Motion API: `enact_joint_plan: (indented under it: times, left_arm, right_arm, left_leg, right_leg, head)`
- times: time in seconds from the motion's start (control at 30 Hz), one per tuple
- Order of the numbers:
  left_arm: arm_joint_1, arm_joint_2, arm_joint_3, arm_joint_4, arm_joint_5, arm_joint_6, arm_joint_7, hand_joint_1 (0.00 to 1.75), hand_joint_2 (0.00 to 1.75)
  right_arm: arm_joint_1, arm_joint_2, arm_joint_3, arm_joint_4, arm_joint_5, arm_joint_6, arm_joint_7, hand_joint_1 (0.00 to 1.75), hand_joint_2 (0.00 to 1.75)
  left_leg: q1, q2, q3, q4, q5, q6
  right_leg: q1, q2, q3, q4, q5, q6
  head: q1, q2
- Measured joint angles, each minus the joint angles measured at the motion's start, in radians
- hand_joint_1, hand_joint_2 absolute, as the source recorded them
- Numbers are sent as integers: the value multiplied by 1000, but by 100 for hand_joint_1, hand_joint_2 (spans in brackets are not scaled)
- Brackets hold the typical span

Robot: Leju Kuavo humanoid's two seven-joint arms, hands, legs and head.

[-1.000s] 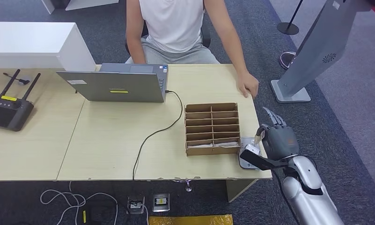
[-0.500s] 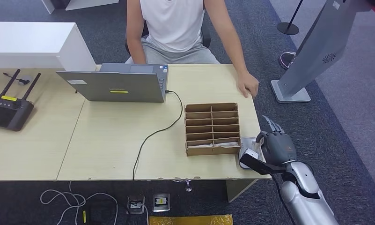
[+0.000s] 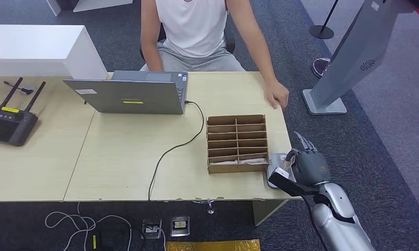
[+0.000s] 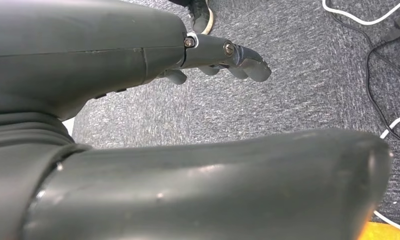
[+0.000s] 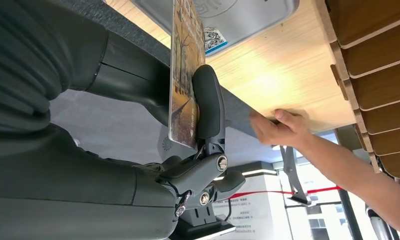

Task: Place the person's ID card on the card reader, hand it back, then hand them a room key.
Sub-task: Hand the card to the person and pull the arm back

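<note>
A: Two hands to check, left to right. Your left hand (image 4: 222, 55) first: it hangs low over grey carpet w/ cables, fingers loosely apart, nothing in it. It's idle, leave it.

B: And on the table?

A: Far left there's a black controller (image 3: 9, 121), then the laptop (image 3: 131, 94) w/ its cable running toward the near edge. Right of that sits the cardboard key rack (image 3: 237, 143); pale cards seem to lie in its nearest slots, but I can't tell what they are. Just right of the rack, at the near right corner, is the card reader (image 3: 278, 159).

B: Where's the ID card?

A: The ID card (image 5: 185, 75) is in your right hand (image 3: 307, 168), pinched flat between thumb and a finger. It's held on edge in the air above the reader, not lying on the reader's face. In the head view the hand hangs at the table's right edge, partly over the reader.

B: So which step?

A: Step one, I'd say: card over the reader but not laid down yet. Next you need to tip the card flat onto the reader's face, then ease off the pinch. The person's hand (image 3: 276, 97) rests on the far right edge, well apart, ready for the hand-back.
</note>
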Motion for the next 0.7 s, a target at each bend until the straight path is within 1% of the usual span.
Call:
enact_joint_plan:
  times: [0.37, 0.7]
  left_arm:
    - [0, -1, 0, 0, 10, 4, 0, 0, 0]
    - [0, 0, 0, 0, 10, 7, 0, 0, 0]
  right_arm:
    - [-18, 25, 11, 73, -33, -41, -18, 175, 175]
    - [-37, 31, 24, 140, -50, -66, -25, 175, 175]
  left_leg:
    - [0, 1, 4, 0, 0, 0]
    - [1, 5, 8, 0, 0, 0]
  right_leg:
    - [0, 0, 3, 0, 0, 0]
    - [0, 5, 5, 0, 1, -1]
  head:
    - [0, 0]
    - [0, 0]
